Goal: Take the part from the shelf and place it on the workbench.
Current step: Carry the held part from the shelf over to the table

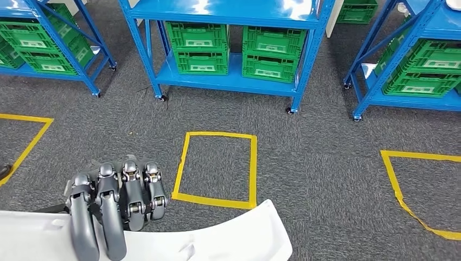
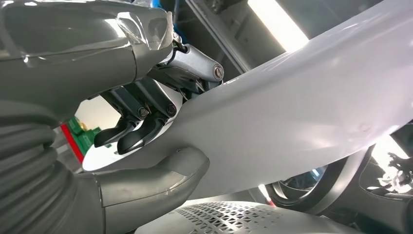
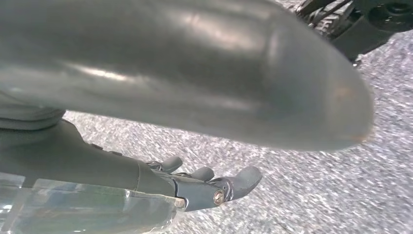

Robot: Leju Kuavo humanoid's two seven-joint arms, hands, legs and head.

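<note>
Blue shelves [image 1: 228, 22] with green crates [image 1: 198, 46] stand across the grey carpet [image 1: 326, 152]. The part [image 1: 228, 239], a long, glossy white curved panel, is gripped by the left hand [image 1: 114, 209] above the floor. The right hand [image 3: 209, 183] seems slack, holding nothing.

- A wheeled shelf rack [image 1: 228, 16] stands at twelve o'clock, with crates [image 1: 197, 48] side by side on its lower shelf.
- Another rack [image 1: 51, 38] stands at ten o'clock, and a third [image 1: 413, 60] at two o'clock, both holding crates.
- A taped floor square [image 1: 217, 168] lies in front of the middle rack.
- The left hand [image 1: 111, 204] sits at seven o'clock, fingers over the top of the panel part [image 1: 234, 236], which runs along six o'clock.
</note>
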